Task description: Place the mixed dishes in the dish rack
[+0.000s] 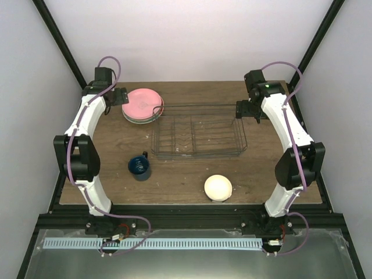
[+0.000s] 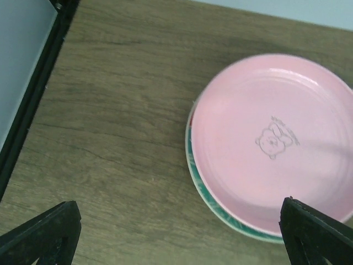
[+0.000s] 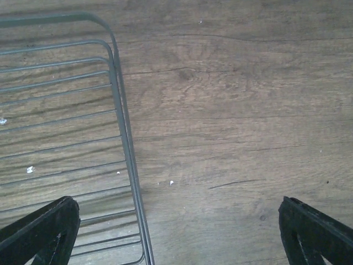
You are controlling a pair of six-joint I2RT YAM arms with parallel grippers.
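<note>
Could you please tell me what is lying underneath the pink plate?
Under the pink plate, a teal-edged plate peeks out along its left and lower edge. The lower plate's face is covered, and whether more plates lie beneath it cannot be told.

Table (image 1: 180, 181) lies open between mug (image 1: 139, 166) and bowl (image 1: 218, 188) (dish rack (image 1: 197, 154) behind).

The dish rack (image 1: 197, 136) sits mid-bench (image 1: 174, 186). The plate stack (image 1: 141, 106) lies at its far-left corner. The mug (image 1: 139, 166) stands near its front-left corner. The bowl (image 1: 218, 188) lies before the rack, right of the mug.
</note>
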